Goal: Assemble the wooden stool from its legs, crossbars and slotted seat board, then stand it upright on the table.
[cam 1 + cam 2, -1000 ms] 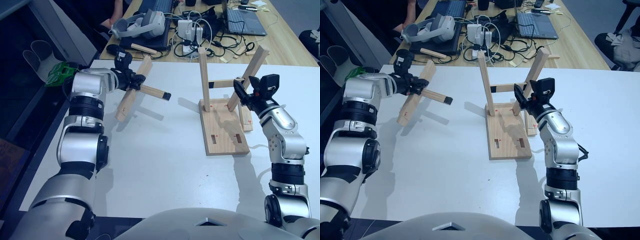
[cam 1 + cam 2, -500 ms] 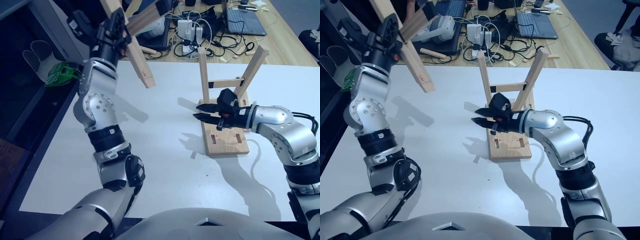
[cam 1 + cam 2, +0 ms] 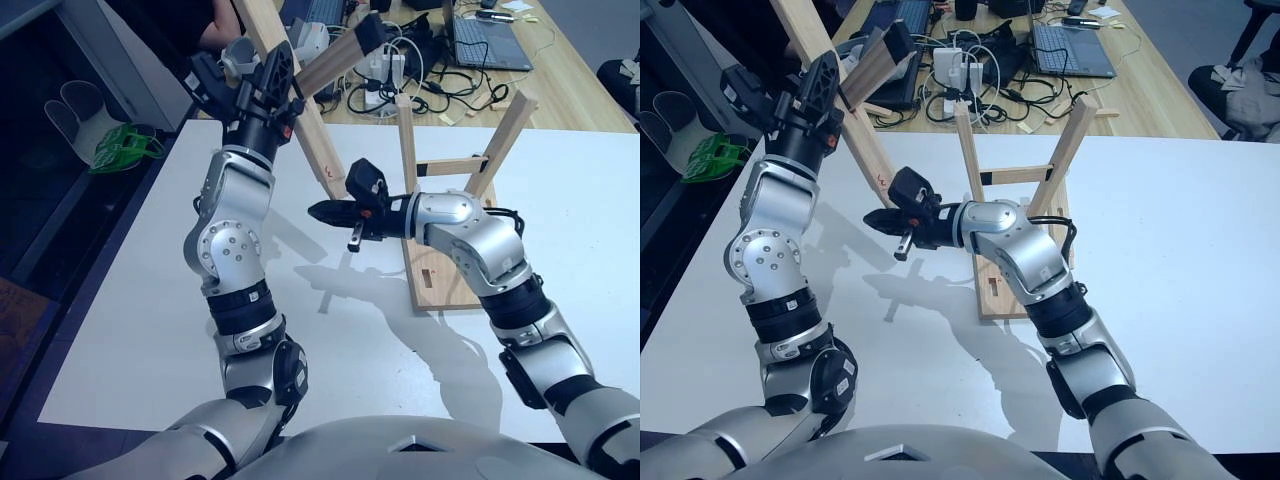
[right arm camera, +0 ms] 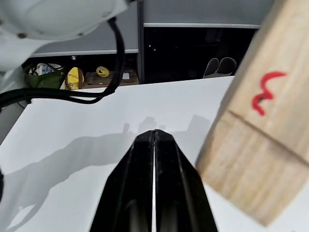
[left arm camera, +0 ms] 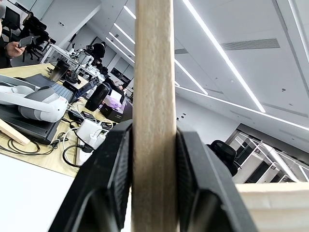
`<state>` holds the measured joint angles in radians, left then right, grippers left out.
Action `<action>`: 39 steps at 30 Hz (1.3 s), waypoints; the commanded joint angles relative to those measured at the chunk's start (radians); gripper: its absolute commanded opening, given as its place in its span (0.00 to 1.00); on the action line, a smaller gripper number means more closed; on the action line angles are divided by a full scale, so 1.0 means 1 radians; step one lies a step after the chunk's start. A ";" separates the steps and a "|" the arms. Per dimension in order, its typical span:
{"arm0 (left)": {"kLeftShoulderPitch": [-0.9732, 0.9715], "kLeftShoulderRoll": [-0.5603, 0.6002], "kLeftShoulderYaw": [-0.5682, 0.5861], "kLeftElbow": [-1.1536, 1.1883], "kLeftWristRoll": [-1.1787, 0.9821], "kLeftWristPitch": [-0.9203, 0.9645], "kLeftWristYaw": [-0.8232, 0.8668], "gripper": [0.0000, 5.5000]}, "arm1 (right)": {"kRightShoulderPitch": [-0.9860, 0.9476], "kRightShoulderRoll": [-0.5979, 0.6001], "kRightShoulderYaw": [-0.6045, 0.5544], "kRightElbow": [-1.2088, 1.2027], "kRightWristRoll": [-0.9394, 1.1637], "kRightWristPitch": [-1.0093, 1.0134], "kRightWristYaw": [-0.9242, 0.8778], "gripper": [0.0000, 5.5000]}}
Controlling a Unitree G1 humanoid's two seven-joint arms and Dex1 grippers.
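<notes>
Background: wooden desk strewn with laptops and cables, beyond my white table.
Left gripper: left gripper is raised at upper left-centre, its fingers clamped on the flat faces of the held leg.
Held leg axis: long axis drops steeply from the top edge, down-right to mid-frame. Its crossbar juts toward the upper right.
Right gripper: right gripper has its fingers pressed together on nothing, tips just beside the leg's red-marked lower end.
Seat board: seat board lies flat at centre right, carrying an upright leg, a leaning leg and a second crossbar.
Handling: I judge the wood light, stiff and hard-edged, and the joint possibly loose. I'd pinch the flat faces near the lower end.
</notes>
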<state>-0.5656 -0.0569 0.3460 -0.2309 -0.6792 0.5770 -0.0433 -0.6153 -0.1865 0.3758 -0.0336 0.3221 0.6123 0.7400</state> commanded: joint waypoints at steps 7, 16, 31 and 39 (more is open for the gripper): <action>0.075 0.045 -0.050 -0.094 -0.084 0.082 0.012 0.19 | -0.114 0.077 -0.128 0.255 -0.126 -0.163 -0.198 0.00; 0.116 0.095 -0.070 -0.165 -0.042 0.064 0.066 0.19 | 0.018 -0.145 -0.055 0.130 -0.195 -0.084 -0.023 0.00; 0.123 0.105 -0.081 -0.203 -0.010 0.015 0.112 0.19 | 0.621 -0.964 -0.230 -0.068 -0.304 -0.330 0.432 0.00; 0.096 0.117 -0.083 -0.192 -0.025 0.045 0.125 0.19 | 0.462 -0.910 -0.031 -0.103 -0.532 -0.383 0.488 0.00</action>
<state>-0.4445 0.0426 0.2706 -0.4264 -0.6969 0.6057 0.0755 -0.1039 -1.1034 0.3065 -0.1238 -0.1624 0.2345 1.2065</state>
